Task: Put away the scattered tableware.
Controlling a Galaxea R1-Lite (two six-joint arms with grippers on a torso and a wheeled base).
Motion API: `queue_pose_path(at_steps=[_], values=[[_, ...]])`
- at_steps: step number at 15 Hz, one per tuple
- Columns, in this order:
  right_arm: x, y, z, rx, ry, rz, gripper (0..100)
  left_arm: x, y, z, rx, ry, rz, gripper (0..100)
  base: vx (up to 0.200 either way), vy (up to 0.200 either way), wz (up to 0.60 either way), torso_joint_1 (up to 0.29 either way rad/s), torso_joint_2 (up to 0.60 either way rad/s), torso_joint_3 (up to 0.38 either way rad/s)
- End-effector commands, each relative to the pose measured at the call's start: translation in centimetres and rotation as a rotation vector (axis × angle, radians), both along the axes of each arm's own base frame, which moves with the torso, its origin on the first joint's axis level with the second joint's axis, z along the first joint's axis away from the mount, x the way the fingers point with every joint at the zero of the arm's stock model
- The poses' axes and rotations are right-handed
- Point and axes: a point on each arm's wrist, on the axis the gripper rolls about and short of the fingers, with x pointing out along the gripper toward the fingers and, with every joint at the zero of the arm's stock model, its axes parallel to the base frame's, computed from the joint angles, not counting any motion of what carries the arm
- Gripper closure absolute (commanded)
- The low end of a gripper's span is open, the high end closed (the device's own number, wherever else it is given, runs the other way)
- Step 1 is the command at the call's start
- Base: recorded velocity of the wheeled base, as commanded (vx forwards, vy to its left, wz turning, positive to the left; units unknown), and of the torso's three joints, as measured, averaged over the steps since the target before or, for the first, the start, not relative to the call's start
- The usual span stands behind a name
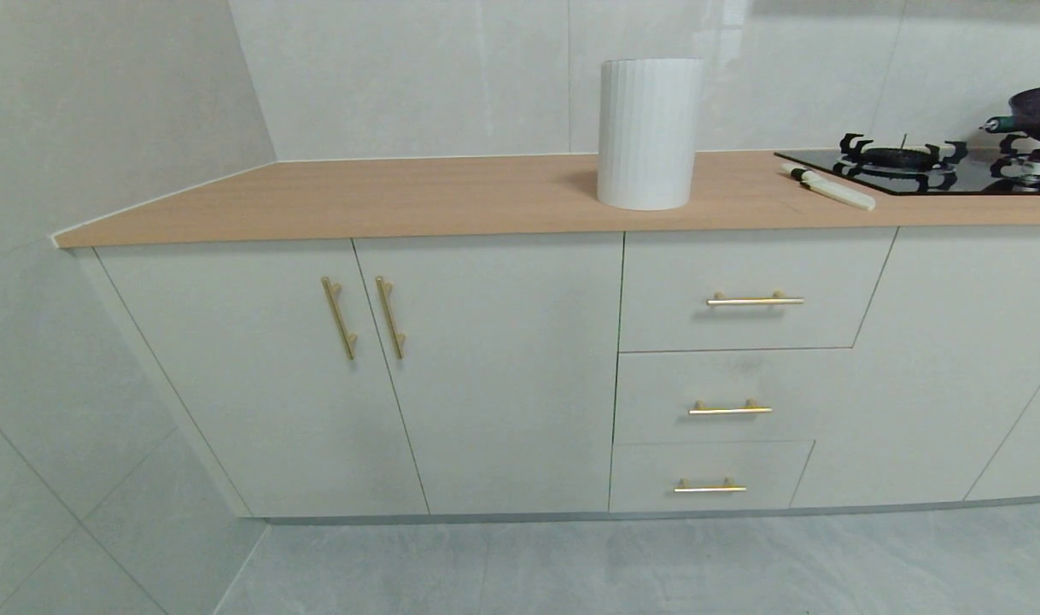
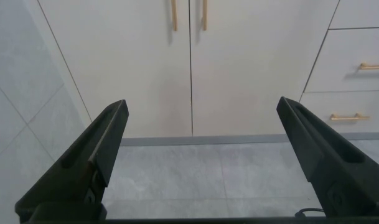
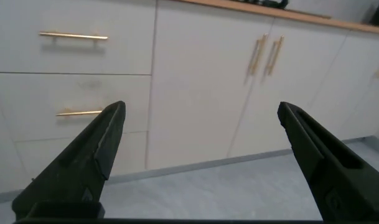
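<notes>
A knife (image 1: 830, 187) with a pale blade and dark handle lies on the wooden counter (image 1: 400, 198), just left of the hob. A tall white ribbed holder (image 1: 648, 132) stands upright on the counter to the knife's left. My left gripper (image 2: 201, 109) is open and empty, held low in front of the double cabinet doors (image 2: 189, 62). My right gripper (image 3: 200, 112) is also open and empty, low before the drawer fronts (image 3: 71, 56).
A black gas hob (image 1: 930, 166) with a dark pan (image 1: 1037, 107) sits at the counter's right end. Three drawers with brass handles (image 1: 755, 300) stack below the holder. Tiled wall closes the left side; grey floor (image 1: 571, 564) lies below the cabinets.
</notes>
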Motion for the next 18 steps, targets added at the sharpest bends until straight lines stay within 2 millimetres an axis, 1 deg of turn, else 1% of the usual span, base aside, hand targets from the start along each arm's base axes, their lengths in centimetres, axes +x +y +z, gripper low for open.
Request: queue_pose_path(at_steps=[1,2,3,4,5,18], values=[[0.04,0.22,-1.75,0.086,0.038,0.098,0,0.0,0.0,0.0,0.0,0.0,0.0,0,0.0,0.0,0.0,0.0,0.0,0.0],[0.09,0.31,-2.25,0.123,0.084,0.139,0,0.0,0.0,0.0,0.0,0.0,0.0,0,0.0,0.0,0.0,0.0,0.0,0.0],[0.09,0.39,-2.38,0.148,0.092,0.176,0,0.0,0.0,0.0,0.0,0.0,0.0,0,0.0,0.0,0.0,0.0,0.0,0.0],[0.1,0.43,-2.66,0.158,0.124,0.192,0,0.0,0.0,0.0,0.0,0.0,0.0,0,0.0,0.0,0.0,0.0,0.0,0.0],[0.11,0.47,-2.64,0.157,0.121,0.208,0,0.0,0.0,0.0,0.0,0.0,0.0,0,0.0,0.0,0.0,0.0,0.0,0.0],[0.11,0.5,-2.64,0.153,0.123,0.22,0,0.0,0.0,0.0,0.005,0.0,0.0,0,0.0,0.0,0.0,0.0,0.0,0.0]])
